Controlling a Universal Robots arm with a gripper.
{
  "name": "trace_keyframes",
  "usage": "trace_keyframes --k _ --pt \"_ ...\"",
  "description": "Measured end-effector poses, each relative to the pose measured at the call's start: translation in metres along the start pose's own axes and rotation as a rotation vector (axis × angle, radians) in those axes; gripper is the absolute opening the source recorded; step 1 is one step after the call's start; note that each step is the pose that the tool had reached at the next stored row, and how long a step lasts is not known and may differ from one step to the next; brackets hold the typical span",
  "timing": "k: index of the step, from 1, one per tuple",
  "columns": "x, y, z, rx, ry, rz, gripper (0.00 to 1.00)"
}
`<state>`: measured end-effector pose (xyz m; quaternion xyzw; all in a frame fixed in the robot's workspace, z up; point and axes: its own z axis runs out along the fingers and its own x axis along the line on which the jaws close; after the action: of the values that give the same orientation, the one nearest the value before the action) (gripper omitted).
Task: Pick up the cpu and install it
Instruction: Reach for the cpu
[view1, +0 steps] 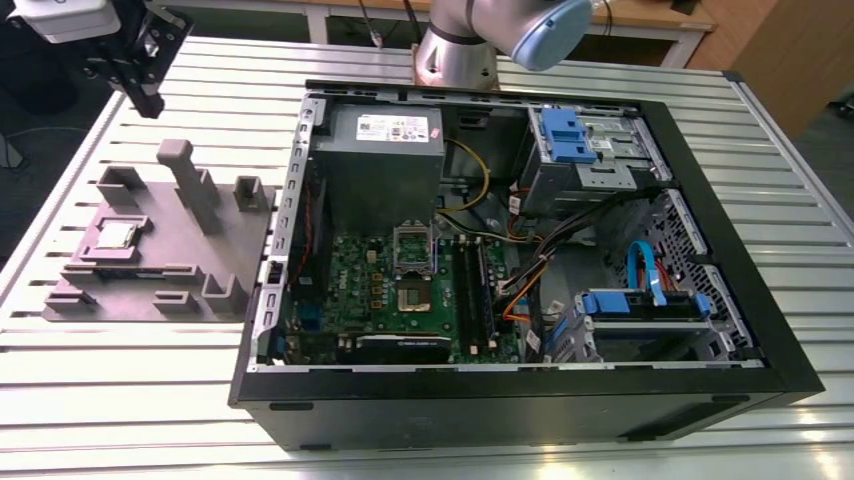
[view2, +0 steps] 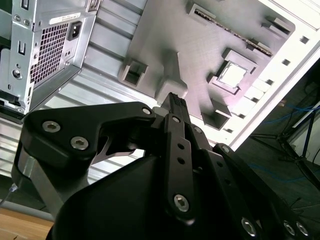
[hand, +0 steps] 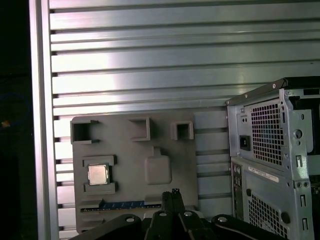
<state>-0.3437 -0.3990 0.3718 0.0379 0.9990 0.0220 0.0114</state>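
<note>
The cpu (view1: 116, 235) is a small silver-topped square chip lying flat in a recess of the grey plastic fixture (view1: 180, 262), at the exterior view's left. Both wrist views show the cpu (view2: 233, 75) (hand: 98, 173) from above in that same recess. My gripper (view1: 150, 103) hangs well above the table beyond the fixture's far side, apart from the chip. Its black fingers (view2: 175, 102) (hand: 172, 194) are shut together with nothing between them. On the green motherboard, the socket (view1: 414, 294) lies open inside the computer case (view1: 721, 330).
The fixture carries several upright blocks (view1: 190, 180). The open black case lies on its side on the slatted metal table (view1: 134, 400), with a grey power supply (view1: 380, 135), blue drive cages (view1: 574, 140) and cables (view1: 547, 250) inside. The arm's base (view1: 461, 55) stands behind the case.
</note>
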Motion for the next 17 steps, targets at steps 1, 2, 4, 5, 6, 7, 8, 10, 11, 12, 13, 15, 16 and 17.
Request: trace_keyframes --k 1,2,4,5,6,7,8,10,11,12,13,15,16,17 --pt "0.0004 0.0 0.0 0.0 0.0 0.0 0.1" --pt "0.0007 0.0 0.0001 0.0 0.0 0.0 0.1" --pt "0.0012 -0.0001 0.0002 0.0 0.0 0.0 0.1" --pt "0.0015 -0.0001 0.0002 0.0 0.0 0.0 0.1" --pt "0.0017 -0.0001 0.0002 0.0001 0.0001 0.0 0.1" --pt "0.0019 -0.0001 0.0003 0.0 0.0 0.0 0.1" --pt "0.0021 -0.0002 0.0003 -0.0001 0.0 0.0 0.1" --pt "0.0026 -0.0002 0.0004 0.0 0.0 0.0 0.1" --pt "0.0028 -0.0002 0.0004 0.0 0.0 0.0 0.1" --pt "0.003 -0.0002 0.0005 0.0001 0.0001 0.0 0.1" --pt "0.0031 -0.0002 0.0005 0.0 0.0001 0.0 0.1" --pt "0.0036 -0.0003 0.0006 0.0 0.0001 0.0 0.1" --pt "0.0037 -0.0003 0.0006 0.0 0.0001 0.0 0.1" --pt "0.0038 -0.0003 0.0007 0.0 0.0001 0.0 0.1"
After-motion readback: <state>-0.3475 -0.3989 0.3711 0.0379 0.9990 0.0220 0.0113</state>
